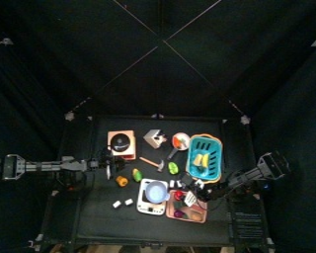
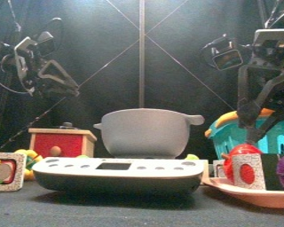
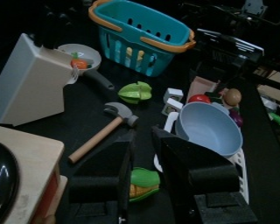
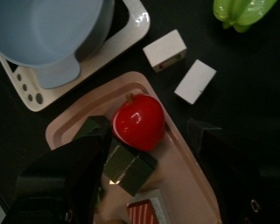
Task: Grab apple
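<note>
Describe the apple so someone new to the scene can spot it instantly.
Find the blue basket on the table's right side. Just in front of it lies a pink tray, under the right gripper. The apple is the round, glossy red fruit on it; its neighbours are chunky blocks.

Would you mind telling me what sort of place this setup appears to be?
Probably a robot manipulation test pen: black curtains enclose a small table crowded with toy kitchen items, such as a blue basket and an apple on a pink tray.
</note>
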